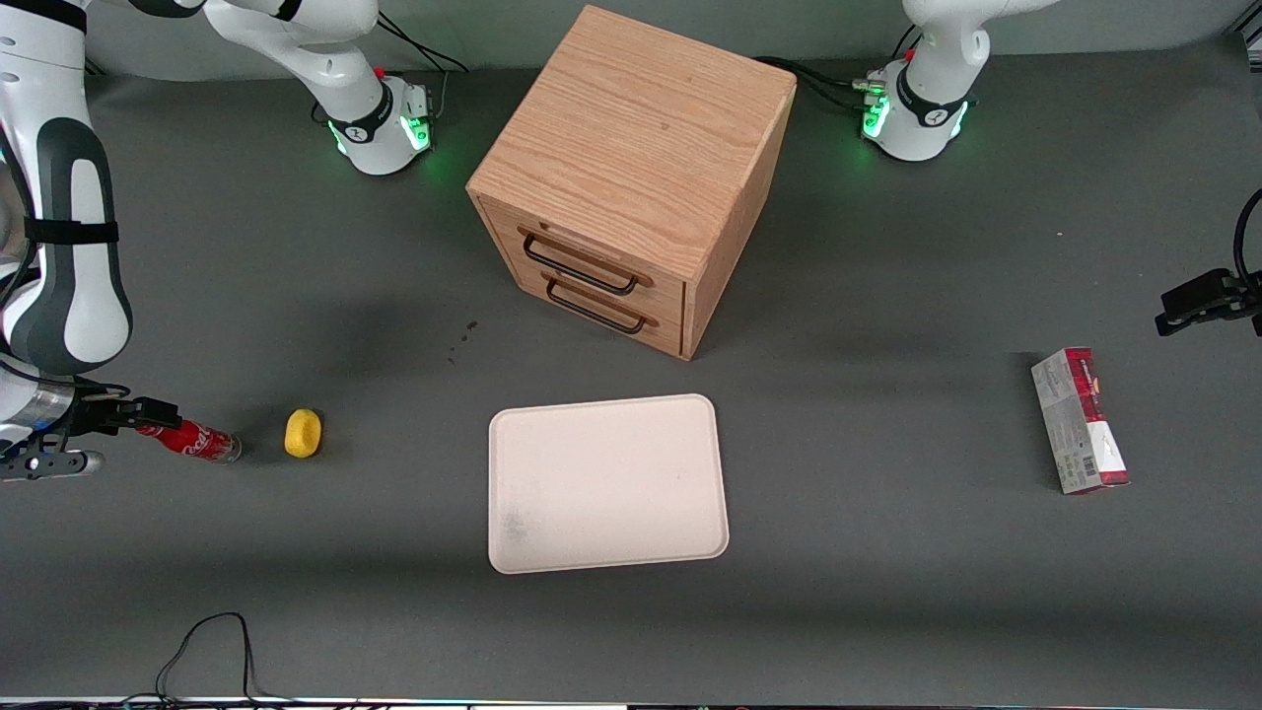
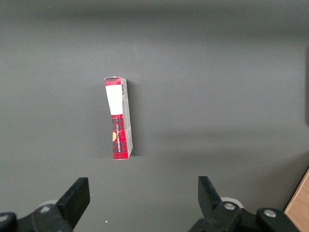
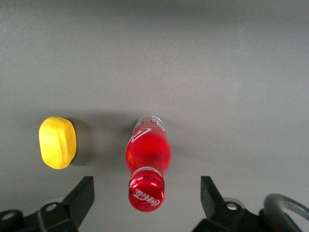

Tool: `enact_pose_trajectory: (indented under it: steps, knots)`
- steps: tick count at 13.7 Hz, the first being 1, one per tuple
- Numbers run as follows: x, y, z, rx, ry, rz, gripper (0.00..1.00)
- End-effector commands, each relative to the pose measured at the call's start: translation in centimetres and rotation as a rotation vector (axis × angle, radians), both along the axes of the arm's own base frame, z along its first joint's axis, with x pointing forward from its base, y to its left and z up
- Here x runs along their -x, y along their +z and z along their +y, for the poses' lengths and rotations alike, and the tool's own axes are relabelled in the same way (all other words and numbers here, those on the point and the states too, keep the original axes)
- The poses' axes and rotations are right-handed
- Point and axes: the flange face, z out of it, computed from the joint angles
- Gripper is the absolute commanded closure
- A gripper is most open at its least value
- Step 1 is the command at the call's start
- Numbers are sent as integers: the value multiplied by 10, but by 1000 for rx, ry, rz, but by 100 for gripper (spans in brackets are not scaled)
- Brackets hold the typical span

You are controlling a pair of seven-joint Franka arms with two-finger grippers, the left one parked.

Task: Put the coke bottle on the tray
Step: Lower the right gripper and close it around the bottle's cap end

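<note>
One coke bottle (image 1: 190, 440), standing upright on the grey table (image 1: 887, 592) at the working arm's end, red cap pointing up. In the right wrist view the bottle (image 3: 147, 164) stands between the two fingers, cap toward the camera, clear base away from it.

One gripper (image 1: 104, 434) at the bottle's cap end, well above the table. Fingers (image 3: 77, 198) spread wide, one on each side of the bottle, both clear of it; nothing held.

One yellow oval lump (image 1: 304, 433), just beside the bottle's base, between bottle and tray, not touching either. Seen also from the wrist (image 3: 58, 142).

One tray (image 1: 552, 542), cream-white, flat on the table mid-way along, nothing on it, well apart from the bottle.

One wooden drawer cabinet (image 1: 631, 148), two drawers with dark handles, farther from the front camera than the tray.

One red-and-white carton (image 1: 1080, 421), lying flat toward the parked arm's end.
</note>
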Motion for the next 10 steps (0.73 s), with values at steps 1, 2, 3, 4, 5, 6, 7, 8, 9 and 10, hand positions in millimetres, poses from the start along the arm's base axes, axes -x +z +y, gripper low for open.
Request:
enact_pose_trajectory:
  steps: [1,2,3,4,5,6,7,8,9,10]
  knots:
    - [4,3,1,-23,23,-19,12]
    - [3,3,2,-23,27,-19,34]
    - [3,3,2,-23,28,-19,47]
    - [3,3,2,-23,28,-20,60]
    - [2,3,3,-23,30,-20,71]
    - [2,4,3,-22,30,-21,81]
    - [2,3,3,-23,28,-19,92]
    - [2,3,4,-23,28,-17,100]
    - [3,3,4,-25,27,-16,100]
    - [3,5,4,-26,23,-15,100]
